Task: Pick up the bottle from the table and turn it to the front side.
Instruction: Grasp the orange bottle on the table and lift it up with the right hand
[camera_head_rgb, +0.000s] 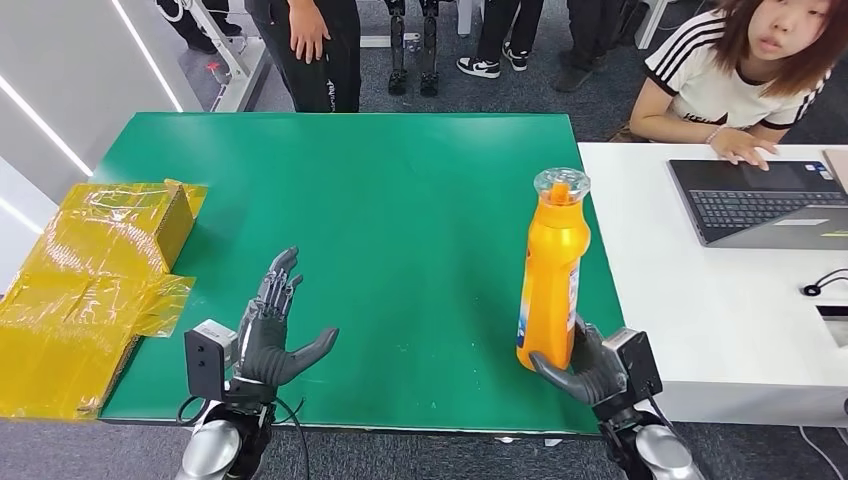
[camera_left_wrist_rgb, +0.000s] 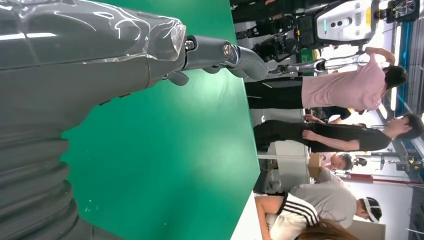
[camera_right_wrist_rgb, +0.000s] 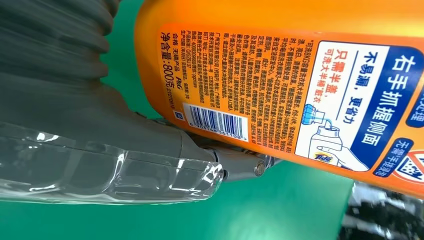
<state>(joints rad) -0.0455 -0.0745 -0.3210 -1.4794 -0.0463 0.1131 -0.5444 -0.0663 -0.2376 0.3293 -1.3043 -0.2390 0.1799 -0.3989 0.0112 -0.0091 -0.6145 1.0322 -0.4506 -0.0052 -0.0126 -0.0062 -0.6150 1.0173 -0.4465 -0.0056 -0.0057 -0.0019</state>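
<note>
An orange bottle (camera_head_rgb: 553, 270) with a clear cap is held upright in the air near the right edge of the green table (camera_head_rgb: 400, 200). My right hand (camera_head_rgb: 590, 368) grips its base, thumb wrapped around the front. In the right wrist view the bottle (camera_right_wrist_rgb: 280, 75) lies close against the thumb (camera_right_wrist_rgb: 150, 150), its back label with barcode and small print facing the camera. My left hand (camera_head_rgb: 275, 325) hovers open over the table's near left part, fingers spread and holding nothing. In the left wrist view that hand (camera_left_wrist_rgb: 90, 55) stretches over bare green table (camera_left_wrist_rgb: 165, 165).
A yellow wrapped box (camera_head_rgb: 90, 280) lies at the table's left edge. A white desk (camera_head_rgb: 720, 310) with a laptop (camera_head_rgb: 760, 200) adjoins on the right, where a seated person (camera_head_rgb: 740, 70) leans. Other people (camera_head_rgb: 310, 50) stand beyond the far edge.
</note>
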